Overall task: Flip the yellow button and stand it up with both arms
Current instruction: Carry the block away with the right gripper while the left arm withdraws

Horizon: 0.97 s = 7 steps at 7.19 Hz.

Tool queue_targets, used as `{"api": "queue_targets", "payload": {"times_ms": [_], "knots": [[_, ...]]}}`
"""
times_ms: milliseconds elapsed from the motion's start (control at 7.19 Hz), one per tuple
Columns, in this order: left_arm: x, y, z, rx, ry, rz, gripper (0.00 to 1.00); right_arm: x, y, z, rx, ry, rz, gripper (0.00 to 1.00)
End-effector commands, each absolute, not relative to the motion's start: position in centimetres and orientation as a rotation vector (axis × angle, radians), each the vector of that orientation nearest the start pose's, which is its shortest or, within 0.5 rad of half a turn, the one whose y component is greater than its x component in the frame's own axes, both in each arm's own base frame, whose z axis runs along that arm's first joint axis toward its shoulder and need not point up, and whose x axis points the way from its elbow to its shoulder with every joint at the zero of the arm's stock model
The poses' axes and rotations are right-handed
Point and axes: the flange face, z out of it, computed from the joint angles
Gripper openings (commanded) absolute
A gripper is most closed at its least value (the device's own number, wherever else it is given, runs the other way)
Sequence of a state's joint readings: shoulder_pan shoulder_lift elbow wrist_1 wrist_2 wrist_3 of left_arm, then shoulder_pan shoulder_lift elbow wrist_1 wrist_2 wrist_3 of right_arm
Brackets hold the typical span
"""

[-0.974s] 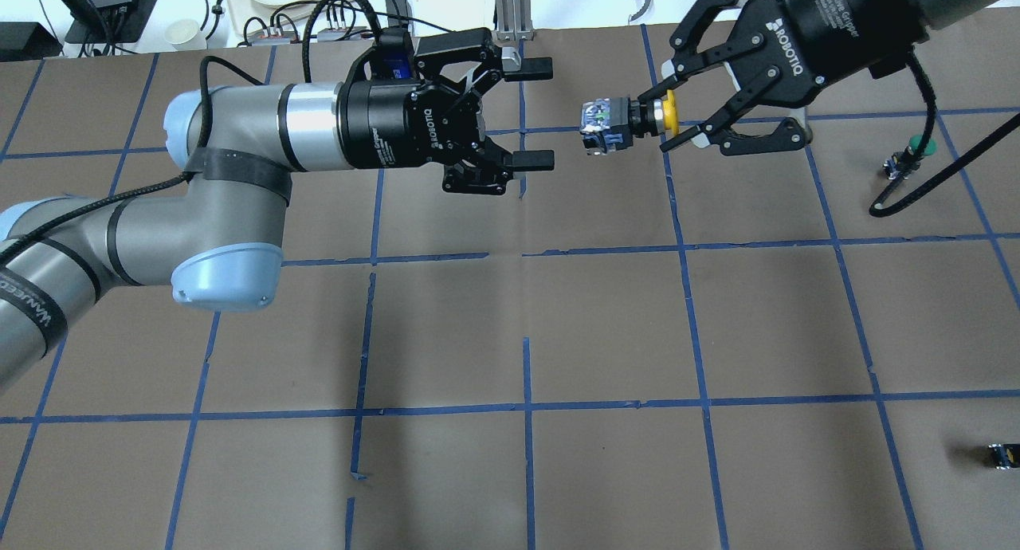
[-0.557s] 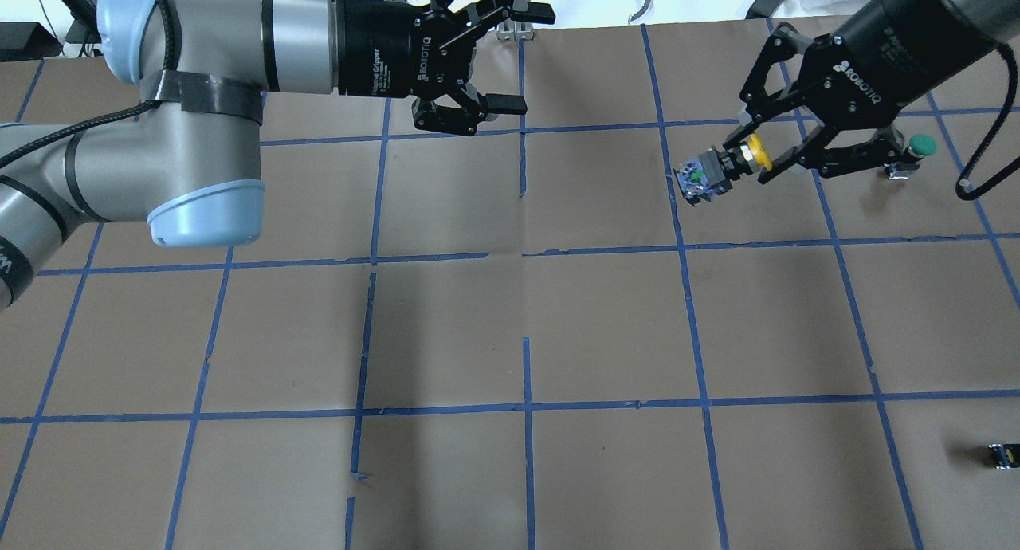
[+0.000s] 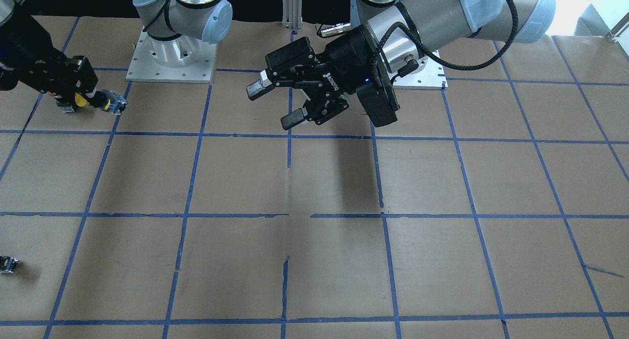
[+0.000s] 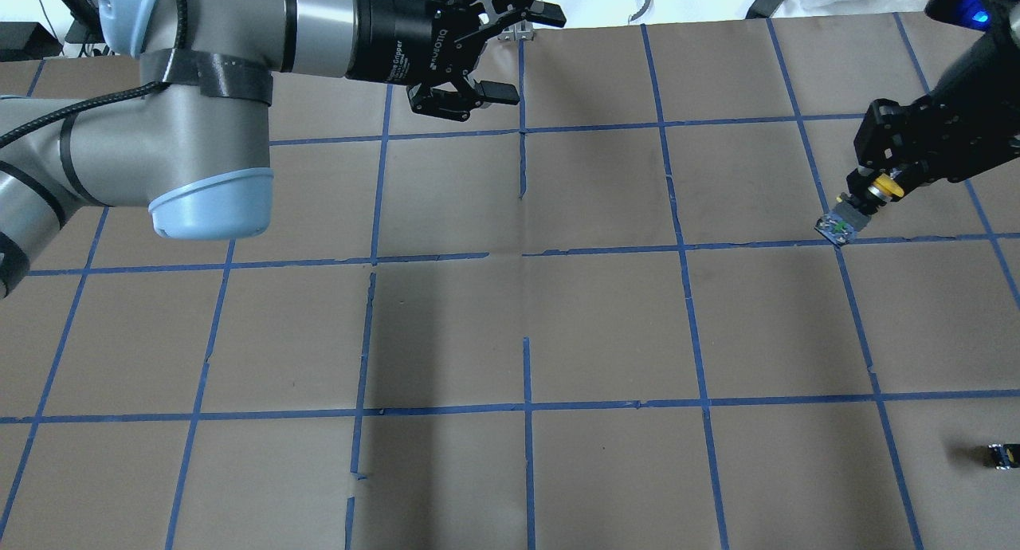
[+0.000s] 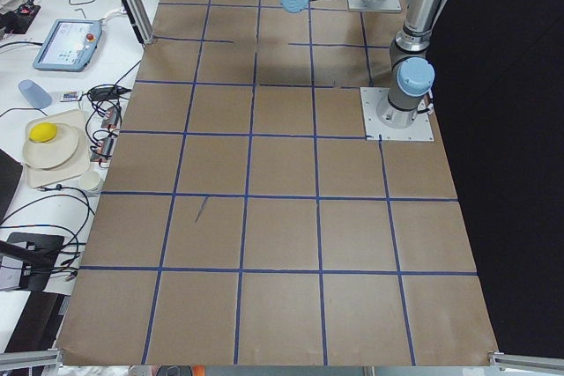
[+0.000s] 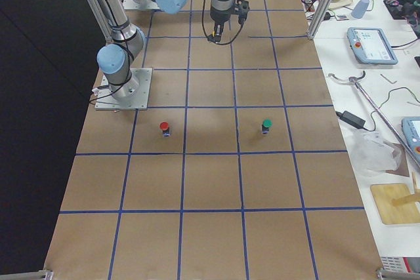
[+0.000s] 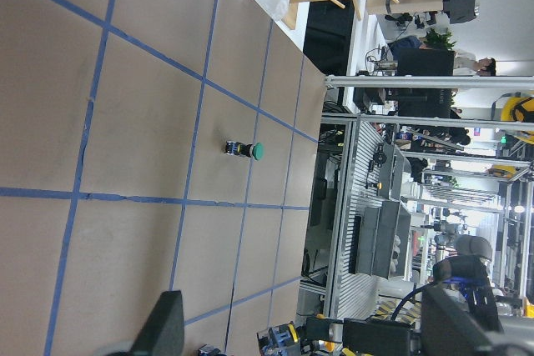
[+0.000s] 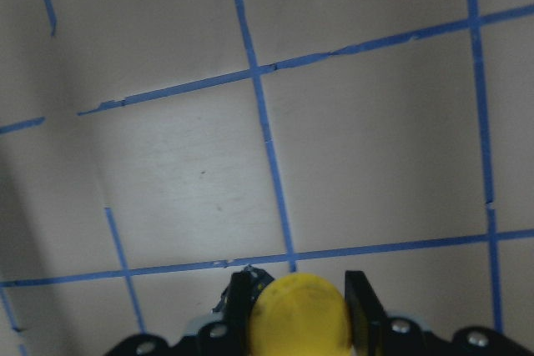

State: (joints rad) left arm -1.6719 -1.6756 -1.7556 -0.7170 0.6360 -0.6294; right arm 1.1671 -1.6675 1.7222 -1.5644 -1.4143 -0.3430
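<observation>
The yellow button (image 4: 843,221) hangs tilted from my right gripper (image 4: 879,188), which is shut on its yellow cap, grey body pointing down and towards the table's middle, high over the paper at the right. In the front view the button (image 3: 110,104) sticks out sideways from the right gripper (image 3: 77,101); it does not touch the table. The right wrist view shows the cap (image 8: 300,316) between the fingers (image 8: 362,306). My left gripper (image 4: 522,54) is open and empty, high near the table's far edge, also in the front view (image 3: 271,105).
A green-capped button (image 7: 247,151) stands on the table and also shows in the right side view (image 6: 266,124), with a red-capped button (image 6: 165,127) beside it. The red-capped button stands near the front right edge. Blue tape lines grid the brown paper.
My right gripper has carried the yellow button right and down, turning its body towards the table. My left gripper has drawn back towards the far edge, still open.
</observation>
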Motion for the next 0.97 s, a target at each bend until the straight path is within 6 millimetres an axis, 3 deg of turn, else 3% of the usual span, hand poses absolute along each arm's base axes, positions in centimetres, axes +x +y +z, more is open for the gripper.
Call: {"api": "queue_targets", "payload": {"times_ms": [0, 139, 417, 557, 835], "knots": [[-28.2, -49.8, 46.5, 0.139, -2.269, 0.227, 0.99, -9.7, -46.1, 40.9, -0.239, 3.083, -0.193, 0.22], [-28.4, -48.6, 45.8, 0.073, -2.416, 0.203, 0.99, -11.9, -45.5, 39.1, -0.358, 3.112, -0.268, 0.22], [-26.5, -47.6, 46.5, 0.104, -2.648, 0.078, 0.99, -16.0, -43.7, 36.1, -0.548, 3.140, -0.367, 0.21], [-25.1, -47.2, 47.8, 0.049, -2.773, 0.011, 0.99, -17.2, -43.4, 34.6, -0.641, 3.155, -0.400, 0.20], [-19.7, -49.4, 50.5, 0.139, -3.035, -0.015, 0.99, -20.8, -44.1, 30.1, -0.698, 3.160, -0.434, 0.20]]}}
